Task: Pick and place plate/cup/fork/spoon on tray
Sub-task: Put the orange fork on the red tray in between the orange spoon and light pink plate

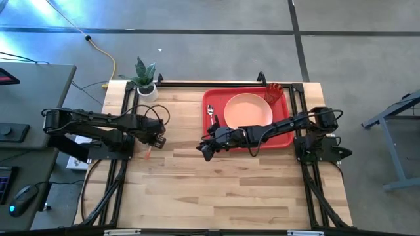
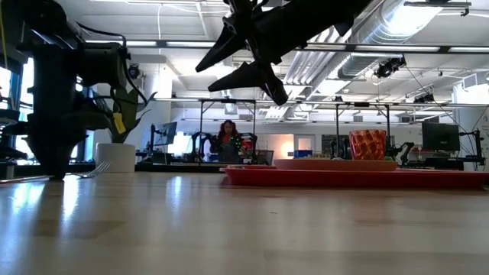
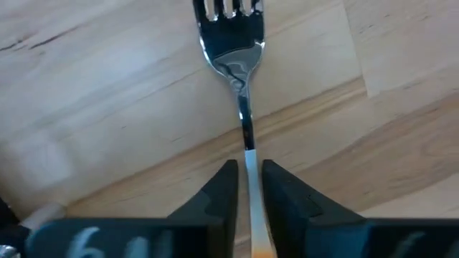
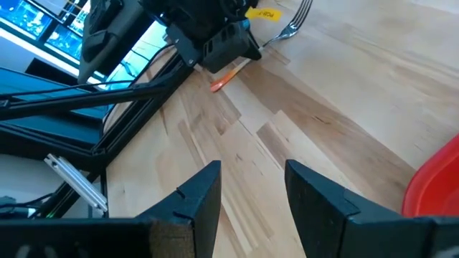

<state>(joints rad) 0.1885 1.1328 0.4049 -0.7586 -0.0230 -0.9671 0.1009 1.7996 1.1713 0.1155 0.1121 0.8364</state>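
The fork [image 3: 246,122], with silver tines and an orange handle, is between the fingers of my left gripper [image 1: 158,139] at the table's left middle. Its orange handle end [image 1: 149,153] sticks out toward the near edge. The red tray [image 1: 283,137] lies at the far right. On it are the peach plate [image 1: 248,110], the red-orange cup [image 1: 274,93] at its far right corner, and the spoon [image 1: 210,111] by its left rim. My right gripper [image 1: 206,149] is open and empty above the table, just left of the tray's near left corner. My left gripper pinches the fork's slim stem [image 3: 248,154] between its two fingers, where the metal neck meets the orange handle. The fingers come from above, pointing straight down. The tines [image 3: 228,8] point away past the fingertips. I cannot tell whether the fork is clear of the table.
A white pot with a green plant [image 1: 146,84] stands at the far left corner. Bare wood spreads across the table's near half [image 1: 216,190]. In the low view a person [image 2: 228,137] sits in the room behind the table.
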